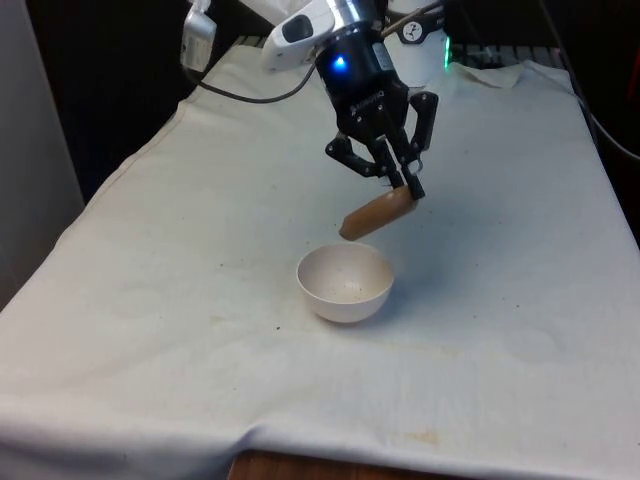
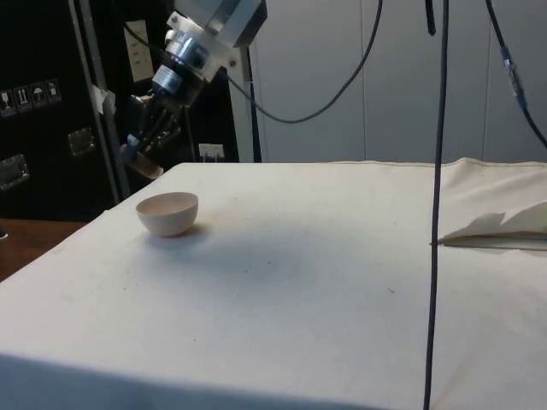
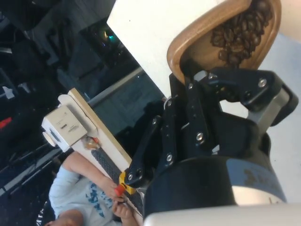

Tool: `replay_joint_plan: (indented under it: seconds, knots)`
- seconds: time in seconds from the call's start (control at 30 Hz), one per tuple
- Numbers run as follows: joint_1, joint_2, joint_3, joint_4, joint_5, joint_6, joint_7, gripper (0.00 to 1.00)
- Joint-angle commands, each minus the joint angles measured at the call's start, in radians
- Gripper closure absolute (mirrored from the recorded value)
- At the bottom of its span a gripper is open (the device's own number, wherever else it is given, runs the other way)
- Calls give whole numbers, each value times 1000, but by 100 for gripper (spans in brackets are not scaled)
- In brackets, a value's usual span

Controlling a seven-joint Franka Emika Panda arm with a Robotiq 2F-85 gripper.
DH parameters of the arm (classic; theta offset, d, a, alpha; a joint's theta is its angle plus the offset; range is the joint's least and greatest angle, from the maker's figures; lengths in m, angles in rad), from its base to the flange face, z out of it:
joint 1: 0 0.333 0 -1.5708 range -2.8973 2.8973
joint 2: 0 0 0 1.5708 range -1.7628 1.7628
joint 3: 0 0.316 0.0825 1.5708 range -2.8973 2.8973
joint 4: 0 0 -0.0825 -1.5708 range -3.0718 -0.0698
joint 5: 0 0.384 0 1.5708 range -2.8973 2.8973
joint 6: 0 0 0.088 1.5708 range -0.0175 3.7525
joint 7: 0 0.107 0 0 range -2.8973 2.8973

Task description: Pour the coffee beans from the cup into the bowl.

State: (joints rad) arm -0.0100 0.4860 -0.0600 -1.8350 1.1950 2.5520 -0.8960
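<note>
The white bowl (image 1: 345,283) sits on the white cloth (image 1: 200,300), just below the fingertips and a little toward the front view's left. Above it the gripper (image 1: 408,186) pinches the rim of the brown cup (image 1: 377,215), fingers closed on it, the cup tipped nearly sideways with its lower end toward the bowl. Coffee beans (image 3: 240,33) lie inside the cup. A person's hand (image 3: 120,205) shows behind the wrist.

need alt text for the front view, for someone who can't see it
The black end effector holds a brown cup by its rim, tilted steeply over a white bowl. The bowl stands on a white cloth covering the table, and looks nearly empty.
</note>
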Motion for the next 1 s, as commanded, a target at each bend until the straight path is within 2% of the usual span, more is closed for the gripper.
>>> replay_joint_plan:
  seconds: [0.0,0.03,0.07,0.1,0.27,0.33,0.37,0.4,0.53,0.63,0.67,0.7,0.97]
  knots:
    - [-6,3,0,6,13,-7,1,100]
    - [-7,4,-1,7,18,-10,2,100]
    - [-2,0,-4,1,8,-5,0,100]
    - [-7,4,-2,8,23,-12,1,100]
    - [-12,11,-9,14,59,-29,-3,100]
    - [-12,13,-11,17,72,-35,-5,100]
    - [-6,8,-15,8,62,-30,-3,100]
    - [-13,13,-13,17,77,-39,-5,100]
    - [-16,14,-23,19,96,-56,-2,100]
    - [-16,14,-30,19,113,-68,-1,100]
    - [-12,13,-33,16,107,-66,-3,100]
    - [-16,14,-31,19,118,-71,0,100]
    - [-17,13,-43,19,169,-105,4,100]
